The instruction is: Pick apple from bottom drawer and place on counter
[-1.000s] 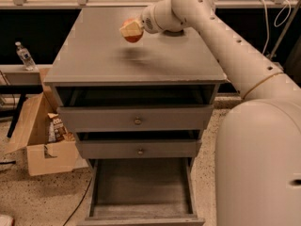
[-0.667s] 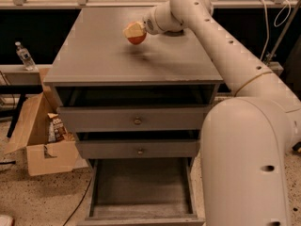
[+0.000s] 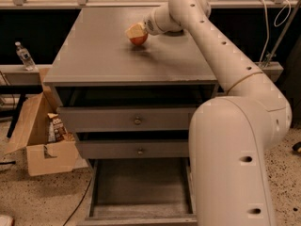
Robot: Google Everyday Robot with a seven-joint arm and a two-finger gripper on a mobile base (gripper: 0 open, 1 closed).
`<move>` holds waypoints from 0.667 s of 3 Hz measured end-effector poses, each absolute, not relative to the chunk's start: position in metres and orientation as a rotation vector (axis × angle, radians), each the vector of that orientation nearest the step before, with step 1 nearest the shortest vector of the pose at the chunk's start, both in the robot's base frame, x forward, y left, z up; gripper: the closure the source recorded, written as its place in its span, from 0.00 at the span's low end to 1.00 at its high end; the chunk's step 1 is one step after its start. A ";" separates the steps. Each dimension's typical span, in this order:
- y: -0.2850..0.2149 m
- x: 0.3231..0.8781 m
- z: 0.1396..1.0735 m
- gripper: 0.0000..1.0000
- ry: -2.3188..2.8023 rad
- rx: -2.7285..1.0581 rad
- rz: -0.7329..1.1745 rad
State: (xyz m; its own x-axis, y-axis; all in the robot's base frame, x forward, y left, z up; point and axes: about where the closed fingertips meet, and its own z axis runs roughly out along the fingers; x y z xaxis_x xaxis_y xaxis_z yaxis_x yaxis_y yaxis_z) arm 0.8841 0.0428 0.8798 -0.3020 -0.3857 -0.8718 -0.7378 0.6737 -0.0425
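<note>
The red apple (image 3: 138,40) sits at the surface of the grey counter (image 3: 103,55), toward its back middle. My gripper (image 3: 135,32) is down over it, its pale fingers opening around the apple's top. The white arm reaches in from the right across the counter. The bottom drawer (image 3: 141,192) is pulled out below, and its grey floor is bare.
Two shallower grey drawers (image 3: 136,120) with small brass knobs sit slightly open above the bottom one. An open cardboard box (image 3: 40,140) stands on the floor at the left. A water bottle (image 3: 23,55) stands on a pale ledge at far left. My white base fills the lower right.
My gripper has carried the apple a little to the right and down toward the counter, where it now sits at the surface. The arm has shifted with it.
</note>
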 end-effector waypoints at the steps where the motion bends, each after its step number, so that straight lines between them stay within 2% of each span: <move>1: 0.043 0.891 0.874 0.59 1.931 -0.873 0.461; 2: 0.042 0.896 0.870 0.34 1.937 -0.869 0.464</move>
